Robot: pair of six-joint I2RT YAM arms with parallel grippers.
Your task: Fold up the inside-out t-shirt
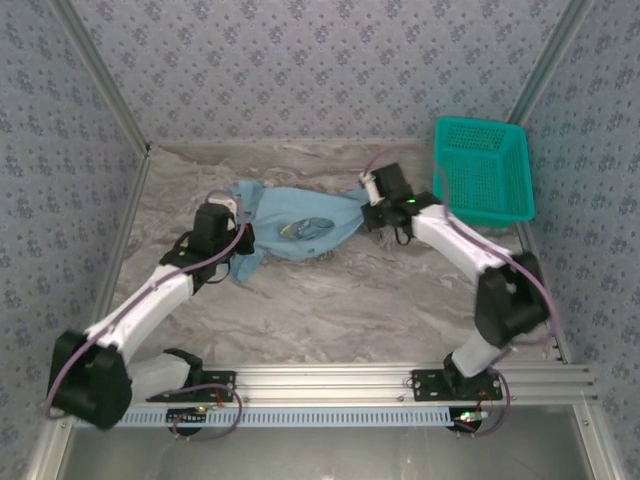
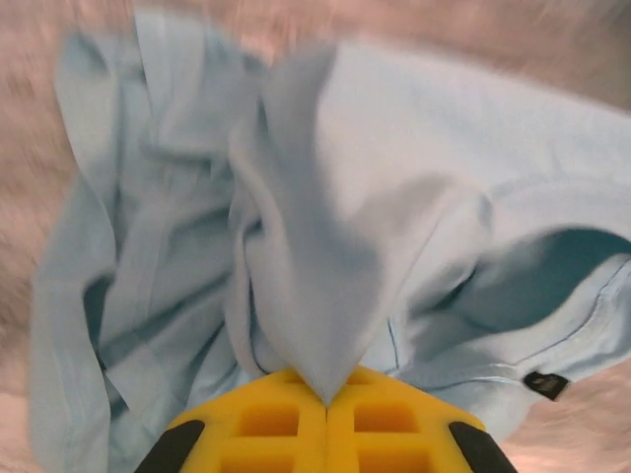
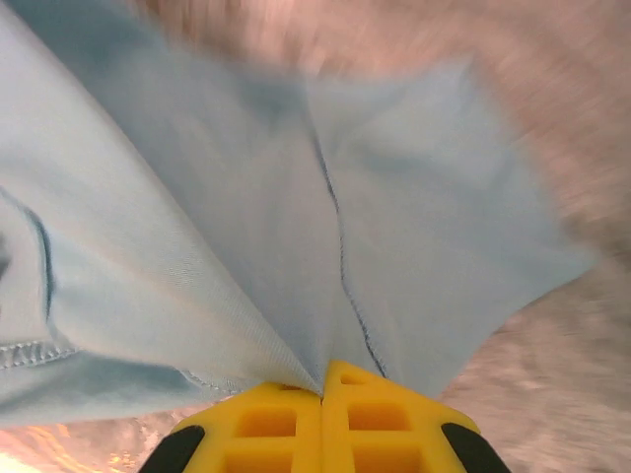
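Status: t-shirt (image 1: 296, 228) lies crumpled on the table (image 1: 340, 310), toward the rear and strung between the two arms. Left hand (image 2: 325, 402) is clamped on a peak of cloth at the left end. Right hand (image 3: 322, 392) is clamped on a seamed edge at the right end. No fold visible. Judged early stage: spreading flat and all folding are not yet done.

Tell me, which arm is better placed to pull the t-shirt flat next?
Right, probably. The right claw is shut on a fairly smooth, taut end of the t-shirt; the left claw is shut on a bunched, crumpled end.
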